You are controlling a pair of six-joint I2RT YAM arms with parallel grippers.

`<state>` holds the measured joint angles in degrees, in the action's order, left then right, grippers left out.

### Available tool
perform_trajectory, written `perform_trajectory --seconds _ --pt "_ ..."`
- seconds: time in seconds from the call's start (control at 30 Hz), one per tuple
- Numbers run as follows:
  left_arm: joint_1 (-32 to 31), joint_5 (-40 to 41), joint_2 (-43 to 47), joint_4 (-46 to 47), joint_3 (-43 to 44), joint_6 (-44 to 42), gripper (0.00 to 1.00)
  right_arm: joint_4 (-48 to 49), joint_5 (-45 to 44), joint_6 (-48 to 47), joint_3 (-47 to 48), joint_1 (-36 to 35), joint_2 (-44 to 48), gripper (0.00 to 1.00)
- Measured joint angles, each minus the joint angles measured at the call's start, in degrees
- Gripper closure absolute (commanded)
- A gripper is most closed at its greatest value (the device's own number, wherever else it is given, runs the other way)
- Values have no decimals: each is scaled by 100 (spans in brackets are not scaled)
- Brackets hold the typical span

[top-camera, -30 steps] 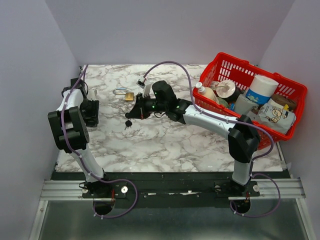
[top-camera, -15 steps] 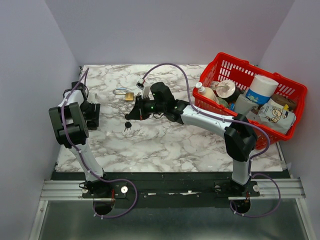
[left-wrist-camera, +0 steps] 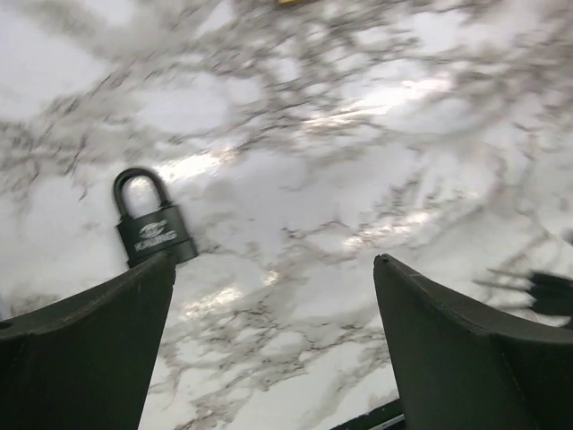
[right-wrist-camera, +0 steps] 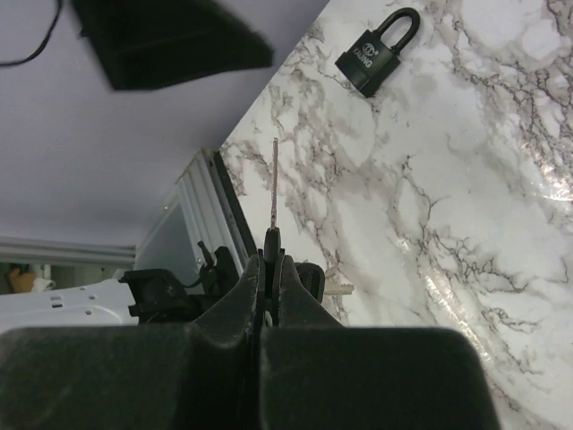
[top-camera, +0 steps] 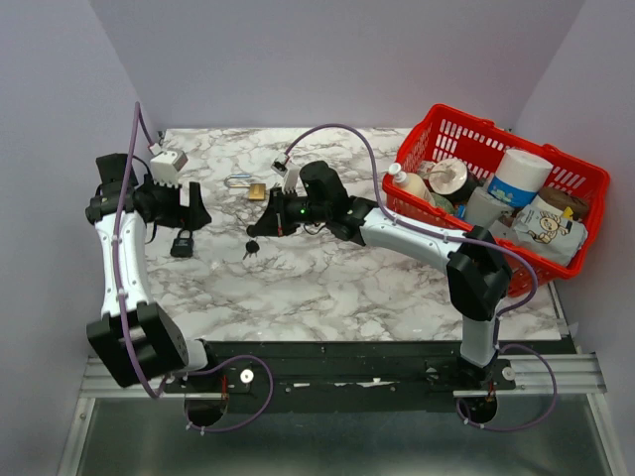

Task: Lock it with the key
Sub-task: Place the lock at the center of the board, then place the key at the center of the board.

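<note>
Grips the key by its head between the shut-together fingers of the right gripper, with the blade sticking straight out past the tips and aimed left. Hangs there above the middle of the marble table, clear of the surface. Left of the blade and well apart from it, flat on the marble: the black padlock, shackle toward the far side and seemingly seated in the body. Just far of that lock, raised off the table, the left gripper – fingers spread wide, nothing between them, touching nothing. In the left wrist view, shows the black padlock beside the tip of one dark finger, partly hidden behind it, and only bare marble in the gap. Far of the right gripper, near it on the table, a small brass padlock lying flat with its shackle pointing left. At the far right corner, a red basket crowded with bottles, tubs and packets – well apart from both locks.
</note>
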<state>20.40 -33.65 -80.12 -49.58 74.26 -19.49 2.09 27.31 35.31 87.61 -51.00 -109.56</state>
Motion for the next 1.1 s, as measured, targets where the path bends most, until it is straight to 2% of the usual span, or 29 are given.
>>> perform_trajectory --seconds 0.13,0.27,0.33,0.4,0.47,0.5,0.53,0.6,0.7,0.77,0.87,1.0,1.03,1.1 --pt "28 -1495 866 -885 -236 -1340 6 -15 118 157 -140 85 282 99" --pt "-17 -2691 975 -1947 -745 -2741 15 -11 195 208 -295 157 678 99" --pt "-87 -3045 957 -2216 -1016 -3147 22 22 225 221 -295 186 769 99" --pt "-162 -3327 966 -2428 -1193 -3289 25 39 267 245 -295 201 796 99" --pt "-247 -3578 1102 -2288 -1392 -2953 18 44 315 284 -323 199 796 99" --pt "-306 -3689 1274 -2015 -1545 -2503 15 44 343 310 -361 199 796 99" --pt "-332 -3692 1425 -1753 -1672 -2452 11 42 365 330 -393 199 796 99" --pt "-452 -3681 1974 -896 -2037 -1451 10 39 396 378 -459 199 796 99" --pt "-885 -3438 3032 811 -2809 70 16 44 448 437 -468 199 796 99" --pt "-1261 -3193 3364 1451 -2959 710 22 74 494 481 -468 199 796 99" --pt "-1637 -2804 3381 2155 -2951 1318 25 90 518 527 -468 199 796 99" --pt "-1663 -2232 3270 2806 -3012 1989 31 109 522 542 -509 199 796 99" --pt "-1668 -2166 3283 2933 -3036 2098 38 116 527 544 -527 199 796 99" --pt "-1722 -1989 3303 3187 -3053 2352 44 118 533 564 -562 199 796 99"
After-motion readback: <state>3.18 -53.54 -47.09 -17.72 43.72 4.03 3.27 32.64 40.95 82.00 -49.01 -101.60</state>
